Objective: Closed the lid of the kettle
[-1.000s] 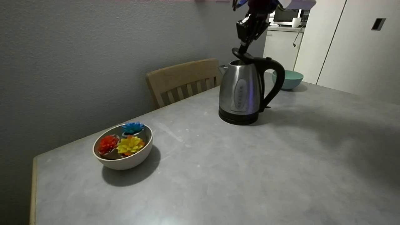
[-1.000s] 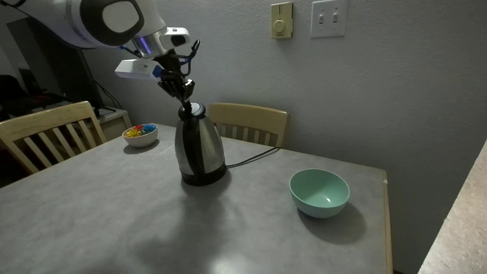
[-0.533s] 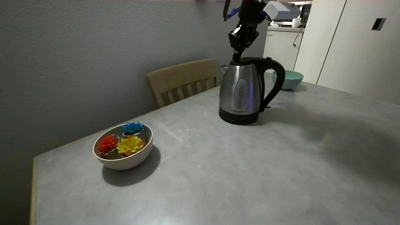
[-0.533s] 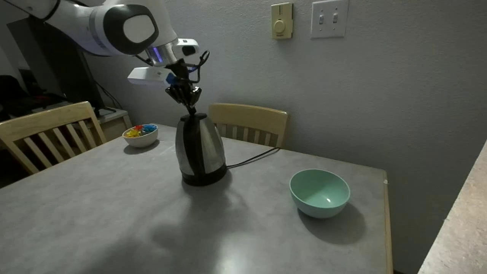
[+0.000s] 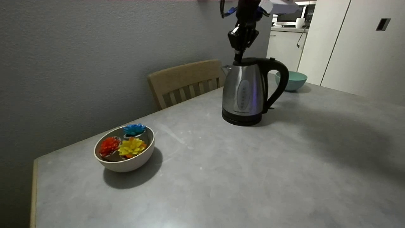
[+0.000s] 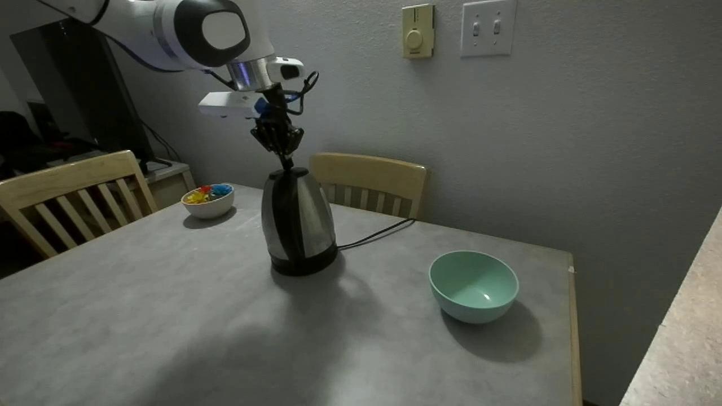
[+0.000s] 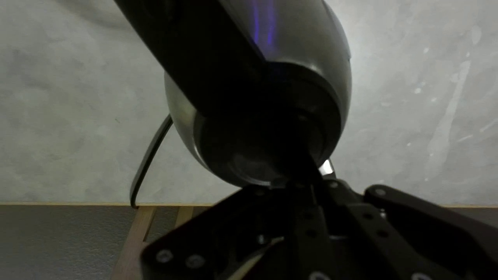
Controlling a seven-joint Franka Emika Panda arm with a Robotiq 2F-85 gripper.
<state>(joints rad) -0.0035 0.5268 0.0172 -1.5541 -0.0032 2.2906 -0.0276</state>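
Observation:
The steel kettle (image 5: 242, 91) stands upright on the table, also seen in an exterior view (image 6: 320, 225) and in the wrist view (image 7: 315, 31). Its black lid (image 5: 252, 60) lies flat over the opening. The lid shows dark in the wrist view (image 7: 249, 165). My gripper (image 5: 238, 59) points down from above, fingers together, with nothing seen between them. Its tips touch the top of the lid near the spout side, as an exterior view (image 6: 287, 164) also suggests. In the wrist view the fingertips (image 7: 299, 167) are very dark against the lid.
A white bowl (image 5: 139, 163) with colourful flowers stands on the grey table (image 5: 253, 177). A green bowl (image 6: 472, 310) stands on the kettle's handle side. A black cord (image 6: 378, 234) runs from the kettle to the table edge. Wooden chairs (image 6: 369, 166) stand around the table.
The lid was raised and tilted one second ago; it has swung down flat onto the kettle. My gripper moved down and toward the spout with it, then shifted slightly more that way.

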